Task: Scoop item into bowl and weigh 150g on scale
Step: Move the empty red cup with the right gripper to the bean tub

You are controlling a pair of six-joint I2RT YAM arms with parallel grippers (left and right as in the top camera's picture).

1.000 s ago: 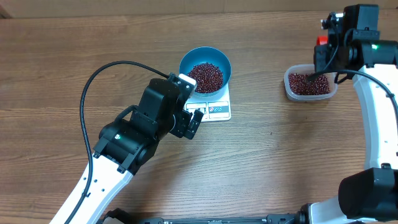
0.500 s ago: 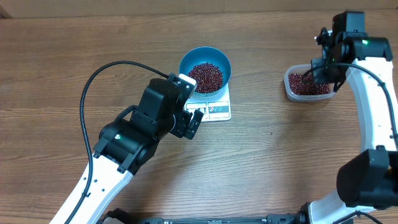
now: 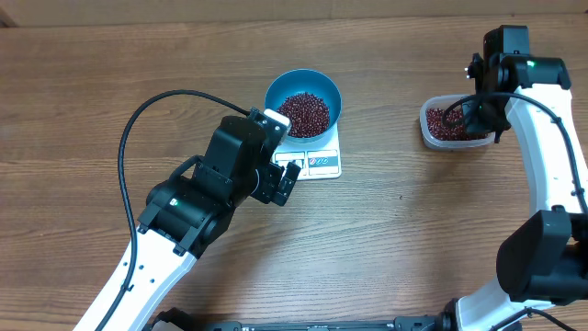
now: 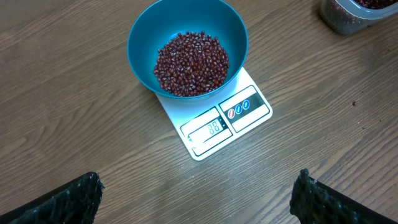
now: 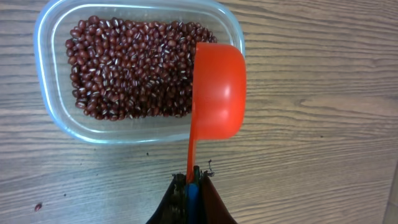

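The blue bowl (image 3: 273, 95) sits on the white scale (image 3: 323, 162) at the far centre of the desk (image 3: 92, 74) and holds a heap of dark red beans (image 3: 304, 112). The left gripper (image 4: 196, 196) hovers just near-left of the scale, fingers spread wide and empty. At the far right, a clear tub (image 5: 56, 118) holds more beans. The right gripper (image 5: 191, 183) is pressed together, pinching the handle of an orange scoop (image 5: 217, 87) whose cup hangs over one end of the tub.

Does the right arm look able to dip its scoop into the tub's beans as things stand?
Probably yes: the right hand holds the scoop over one end of the open tub, nothing covering the beans.
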